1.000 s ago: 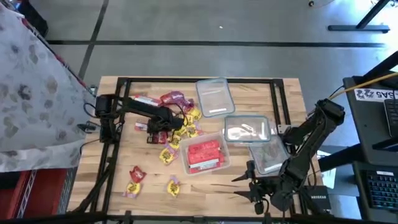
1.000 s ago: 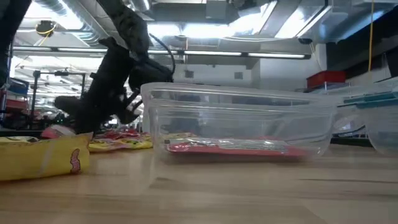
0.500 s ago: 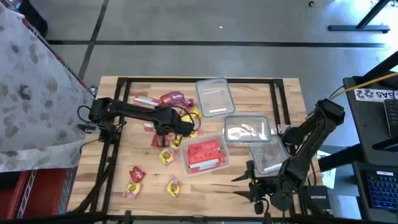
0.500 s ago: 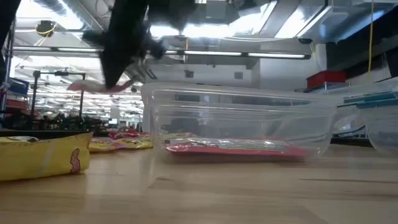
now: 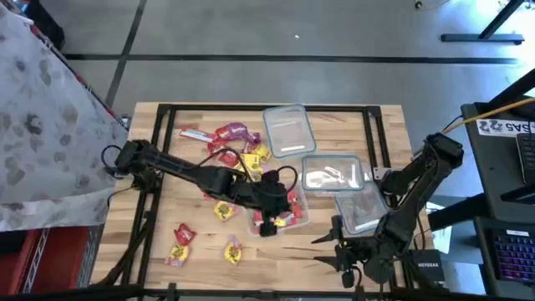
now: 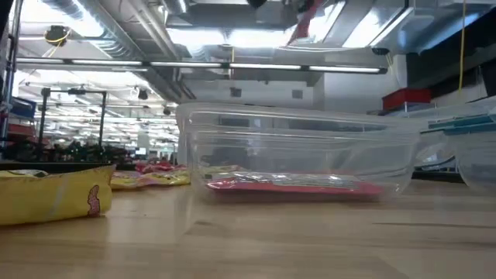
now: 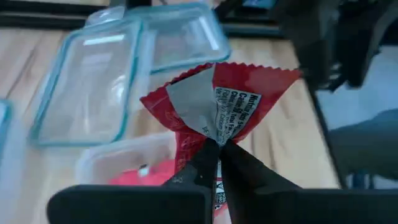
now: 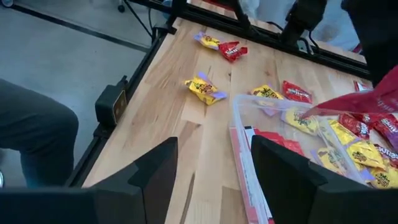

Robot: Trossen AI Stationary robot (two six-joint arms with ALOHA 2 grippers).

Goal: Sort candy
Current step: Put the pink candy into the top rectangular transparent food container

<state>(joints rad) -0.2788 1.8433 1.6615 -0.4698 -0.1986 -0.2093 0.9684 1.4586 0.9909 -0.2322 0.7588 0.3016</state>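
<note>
Pinched tight on a red packet (image 7: 217, 109), your left gripper (image 7: 216, 148) has its two dark fingers (image 7: 198, 163) meeting right at the crimped middle of the wrapper, so you're clearly carrying one. From overhead you can see that gripper (image 5: 266, 219) is stretched out over the clear tub (image 5: 297, 219) that already has a layer of red packets (image 6: 294, 183) lying flat on its bottom. The packet you're holding hangs above that tub, not touching it.

Your right gripper (image 8: 211, 168) is parked near the front right corner of the table (image 5: 334, 125), fingers spread well apart with nothing between them.

Loose candy (image 5: 236, 163) is heaped on the wood just beyond the tub on the left arm's side: mostly red and yellow, with a purple packet (image 5: 238, 130) near the far edge. You've also got a few strays (image 5: 180, 237) well apart from the heap, toward the front left. More clear tubs (image 5: 334, 174) and a lid (image 5: 288, 130) sit to the right of the heap.
</note>
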